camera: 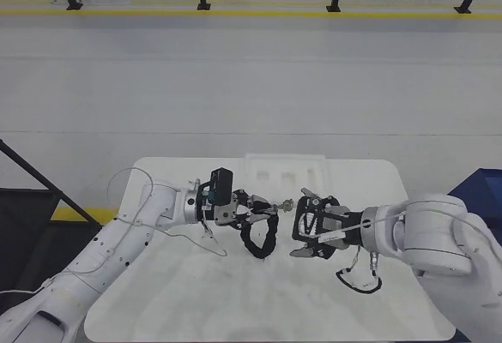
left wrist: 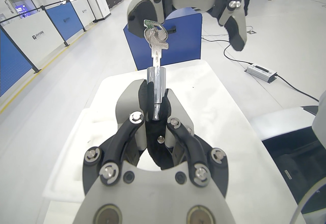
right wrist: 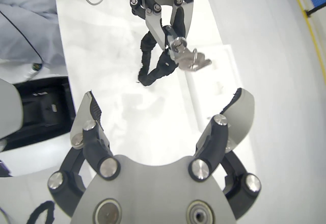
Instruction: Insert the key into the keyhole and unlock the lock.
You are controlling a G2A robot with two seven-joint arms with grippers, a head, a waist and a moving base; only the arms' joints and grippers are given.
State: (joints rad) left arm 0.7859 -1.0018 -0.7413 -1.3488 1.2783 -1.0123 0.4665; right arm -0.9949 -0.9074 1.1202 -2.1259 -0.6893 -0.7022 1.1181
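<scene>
- Since the key (left wrist: 155, 40) already sits with its blade in the keyhole (right wrist: 178, 44) of the lock (left wrist: 156, 82), inserting looks done and turning is the step in hand.
- The left gripper (left wrist: 155, 92) is pinched on the lock and holds it above the table (camera: 233, 296), with the keyhole end pointing at the other arm.
- The lock's black cable (right wrist: 150, 74) hangs in a loop below it.
- The right gripper (right wrist: 163, 96) is spread wide and holds nothing. It faces the key's head from just in front.
- In the left wrist view the head lies near one of its pads (left wrist: 134, 22), apparently apart from it.
- Spare keys (right wrist: 202, 61) dangle on a ring at the head.
- The next move likely calls for the right gripper to close in until the head lies between its pads, flat faces toward them, and then pinch.
- After that it would roll the wrist about the lock's long axis while the left gripper holds firm.
- Two risks are the spare keys getting caught in the pinch and the lock twisting in the left grip.
</scene>
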